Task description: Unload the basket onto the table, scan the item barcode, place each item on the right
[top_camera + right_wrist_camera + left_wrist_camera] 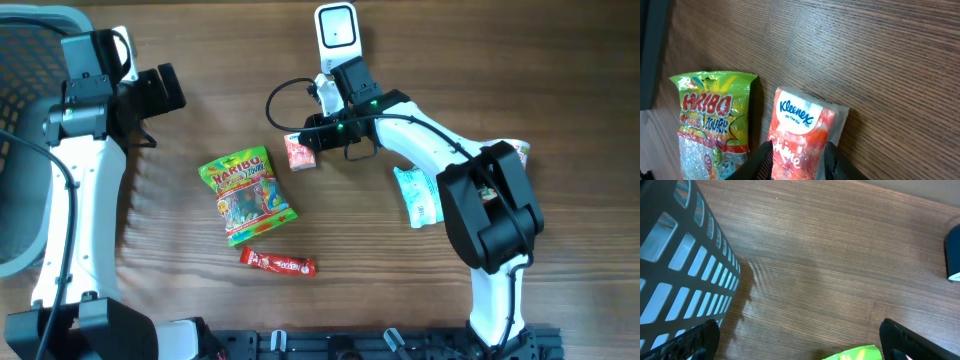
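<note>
You are looking at a brown wood-grain table [200,300] with a dark slotted basket [30,40] at its left edge.

A white scanner [337,30] stands at the far edge, a little right of the middle. Just in front of it, near the table's middle, is your item, the red and white tissue pack [300,152]. It is off the table, with the brand name facing up in the right wrist view.

Your right gripper [799,155] is closed on the tissue pack, and one of its fingers [765,156] presses against each long side. It is clamped on the pack, which is held up above the wood.

Just to the left of the pack is a green and yellow gummy bag [245,195]. The wrist view shows a thin strip of table between the two. A red candy bar [278,263] lies closer to the near edge, in front of the gummy bag. A pale green and white packet [420,195] sits partly under your right arm, towards the right edge.

Your left gripper [150,92] hangs over the far left part of the table, just beside the basket. Its jaws are spread wide and there is nothing between them. The left wrist view shows bare wood below, the basket wall on the left and a corner of the gummy bag at the bottom of the picture.
</note>
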You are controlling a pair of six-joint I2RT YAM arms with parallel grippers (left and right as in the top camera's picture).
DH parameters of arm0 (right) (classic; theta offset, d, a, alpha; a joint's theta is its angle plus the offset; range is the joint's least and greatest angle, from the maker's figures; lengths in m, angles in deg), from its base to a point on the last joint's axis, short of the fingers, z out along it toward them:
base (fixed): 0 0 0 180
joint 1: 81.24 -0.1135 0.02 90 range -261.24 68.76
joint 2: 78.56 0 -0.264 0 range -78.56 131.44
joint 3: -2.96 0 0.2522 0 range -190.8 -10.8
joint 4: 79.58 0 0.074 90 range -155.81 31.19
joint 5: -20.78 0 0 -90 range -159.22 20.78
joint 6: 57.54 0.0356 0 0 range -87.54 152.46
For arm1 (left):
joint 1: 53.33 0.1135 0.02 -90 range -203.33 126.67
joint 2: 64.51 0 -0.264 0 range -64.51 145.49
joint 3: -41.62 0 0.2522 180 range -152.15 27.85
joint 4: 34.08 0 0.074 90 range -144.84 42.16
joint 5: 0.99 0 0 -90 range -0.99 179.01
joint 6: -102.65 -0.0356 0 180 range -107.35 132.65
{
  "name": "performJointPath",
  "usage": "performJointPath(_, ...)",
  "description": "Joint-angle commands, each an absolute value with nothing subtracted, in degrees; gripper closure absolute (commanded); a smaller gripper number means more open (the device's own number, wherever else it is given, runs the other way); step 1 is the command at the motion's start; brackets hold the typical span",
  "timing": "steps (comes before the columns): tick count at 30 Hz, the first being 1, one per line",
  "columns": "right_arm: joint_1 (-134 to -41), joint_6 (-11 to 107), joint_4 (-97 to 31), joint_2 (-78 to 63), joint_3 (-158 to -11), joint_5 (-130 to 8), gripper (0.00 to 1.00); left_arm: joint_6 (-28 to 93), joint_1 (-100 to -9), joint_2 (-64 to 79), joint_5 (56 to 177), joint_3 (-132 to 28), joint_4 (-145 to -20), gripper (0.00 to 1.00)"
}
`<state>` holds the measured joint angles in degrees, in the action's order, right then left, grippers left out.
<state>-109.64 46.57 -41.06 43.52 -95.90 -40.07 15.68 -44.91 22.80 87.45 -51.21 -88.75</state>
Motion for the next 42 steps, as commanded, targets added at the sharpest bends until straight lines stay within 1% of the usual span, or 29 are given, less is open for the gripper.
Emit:
performJointPath(1,-109.6,47.7,-41.1,45.0,-95.5,-39.6,0.66,14.8,-44.4,22.3,87.9,-51.7,-88.6,0.00)
performJointPath(10,-109.7,47.5,-39.5,45.0,-95.4,-39.6,0.64,14.8,-44.4,22.3,87.9,-51.7,-88.6,0.00)
performJointPath(11,-109.7,47.5,-39.4,45.0,-95.4,-39.6,0.63,14.8,-44.4,22.3,87.9,-51.7,-88.6,0.00)
performJointPath(13,-109.8,47.5,-39.4,45.0,-95.4,-39.6,0.57,14.8,-44.4,22.3,87.9,-51.7,-88.6,0.00)
performJointPath(14,-109.9,47.5,-39.4,45.0,-95.4,-39.9,0.57,14.8,-44.4,22.3,87.9,-51.7,-88.6,0.00)
performJointPath(18,-110.3,47.6,-38.9,45.0,-95.4,-42.6,0.57,14.8,-44.4,22.3,87.9,-51.7,-88.6,0.00)
performJointPath(31,-110.7,47.7,-39.2,47.8,-95.4,-41.9,0.59,14.8,-44.4,22.3,87.9,-51.7,-88.6,0.00)
performJointPath(33,-111.1,47.7,-39.2,48.8,-95.4,-42.0,0.65,14.8,-44.4,22.3,87.9,-51.7,-88.6,0.00)
performJointPath(34,-111.2,47.7,-39.2,49.0,-95.4,-42.0,0.66,14.8,-44.4,22.3,87.9,-51.7,-88.6,0.00)
performJointPath(35,-111.2,47.7,-39.2,49.1,-95.4,-42.0,0.71,14.8,-44.4,22.3,87.9,-51.7,-88.6,0.00)
performJointPath(36,-111.2,47.7,-39.2,49.1,-95.4,-42.0,0.77,14.8,-44.4,22.3,87.9,-51.7,-88.6,0.00)
performJointPath(37,-111.2,47.7,-39.3,49.0,-95.4,-41.8,0.89,14.8,-44.4,22.3,87.9,-51.7,-88.6,0.00)
performJointPath(38,-110.9,47.6,-39.5,48.8,-95.4,-40.6,0.96,14.8,-44.4,22.3,87.9,-51.7,-88.6,0.00)
performJointPath(42,-107.5,47.5,-39.4,44.5,-95.6,-28.4,0.96,14.8,-44.4,22.3,87.9,-51.7,-88.6,0.00)
